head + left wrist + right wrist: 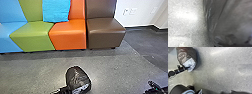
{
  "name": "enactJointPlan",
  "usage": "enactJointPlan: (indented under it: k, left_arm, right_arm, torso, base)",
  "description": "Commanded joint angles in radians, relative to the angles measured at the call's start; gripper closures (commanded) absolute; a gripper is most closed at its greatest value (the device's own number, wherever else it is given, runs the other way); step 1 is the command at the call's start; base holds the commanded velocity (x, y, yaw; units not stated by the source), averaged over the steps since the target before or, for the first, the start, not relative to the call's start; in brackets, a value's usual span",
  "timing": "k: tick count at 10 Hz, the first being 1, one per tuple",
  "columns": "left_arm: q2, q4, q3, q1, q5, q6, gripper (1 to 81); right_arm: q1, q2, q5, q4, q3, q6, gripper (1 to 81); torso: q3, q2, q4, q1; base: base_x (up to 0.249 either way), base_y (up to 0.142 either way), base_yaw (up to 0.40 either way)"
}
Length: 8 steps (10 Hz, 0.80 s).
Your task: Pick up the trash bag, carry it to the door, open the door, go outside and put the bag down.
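- My left gripper (188, 67), one of two, is closed on the trash bag, pinching it at a pale, crumpled patch (192, 63).
- One trash bag (78, 77), dark, shiny and bulging, sits right against that gripper and reaches out ahead of it; I cannot tell whether its underside touches the floor.
- With so small a pinch on thin plastic, the weight could tear the bag or work it loose, and a low carry could drag or scuff it.
- My right gripper (151, 84) is well apart, to the right of the bag; I cannot tell its state.
- Grey speckled floor (37, 71) spreads below and beyond both grippers.
- Farther ahead of the bag stand four padded seats, one each: blue (11, 36), green (33, 35), orange (68, 37), brown (106, 32). Driving straight on could bump the bag into them.
- One bright blue cloth (56, 10) hangs where the green and orange backs meet.
- Farthest, beyond my right gripper, is one white wall (142, 18).
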Motion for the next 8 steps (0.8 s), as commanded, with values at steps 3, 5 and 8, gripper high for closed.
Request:
enactJointPlan:
  k: [3,5,8]
  left_arm:
    - [-0.036,0.005,-0.005,-0.055,0.097,-0.001,81.1]
    - [-0.038,0.002,-0.005,-0.055,0.105,-0.001,81.1]
    - [-0.042,0.003,-0.002,-0.058,0.115,-0.001,81.1]
  right_arm:
    - [0.075,-0.029,-0.056,0.018,-0.001,0.0,1.0]
    - [0.074,-0.016,-0.056,0.019,-0.01,0.002,1.0]
    - [0.074,-0.013,-0.056,0.021,-0.018,0.002,1.0]
  torso:
    - [0.0,0.0,0.0,0.0]
    - [0.0,0.0,0.0,0.0]
    - [0.0,0.104,0.0,-0.067]
  base:
    - [0.0,0.0,0.0]
    - [0.0,0.0,0.0]
    - [0.0,0.0,0.0]
